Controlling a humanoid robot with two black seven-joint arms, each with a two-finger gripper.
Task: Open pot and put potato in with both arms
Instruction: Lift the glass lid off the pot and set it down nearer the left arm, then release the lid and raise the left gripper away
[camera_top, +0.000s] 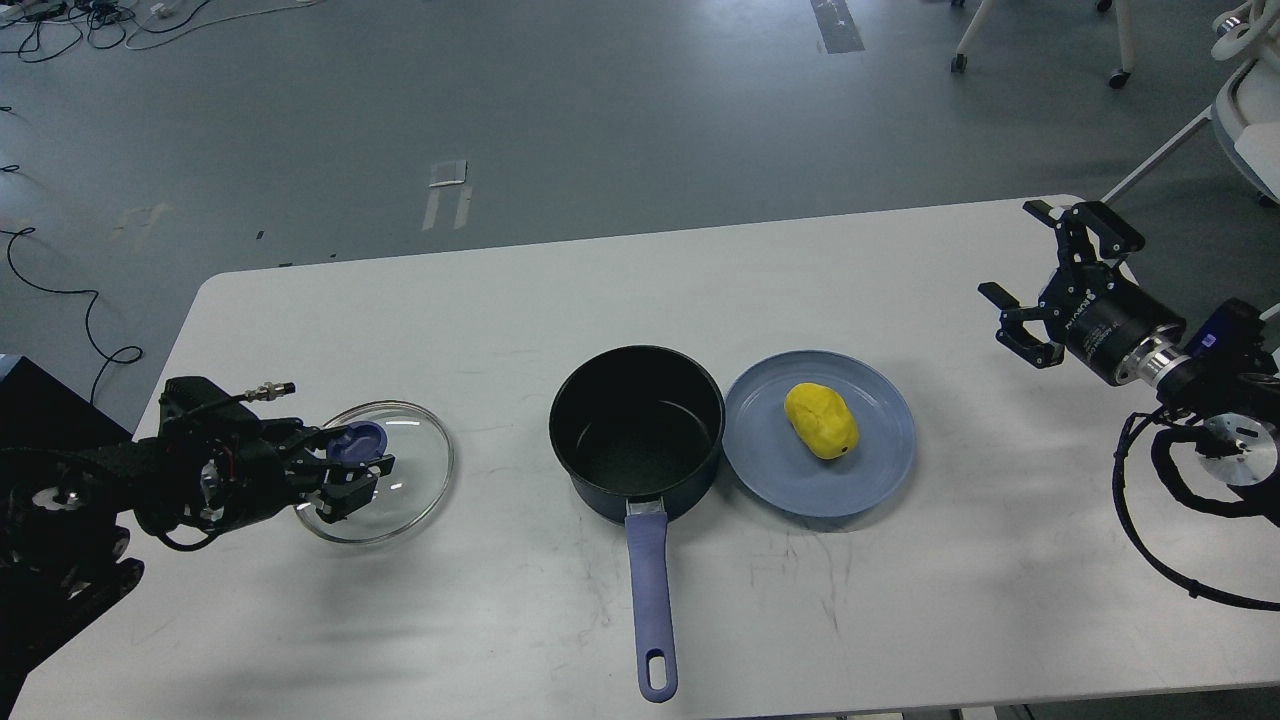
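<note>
The dark pot (637, 425) stands open at the table's middle, its blue handle (652, 605) pointing to the front edge. The yellow potato (821, 420) lies on a blue plate (880, 470) just right of the pot. My left gripper (352, 463) is opening around the blue knob of the glass lid (410, 480), which sits low at the table's left, on or just above the surface. My right gripper (1030, 275) is open and empty over the table's right end, well right of the plate.
The white table (500, 300) spans the view, with its front edge near the pot handle's tip. Chair legs (1120, 40) and a white chair (1245, 120) stand on the floor at the back right. Cables (60, 25) lie on the floor at the back left.
</note>
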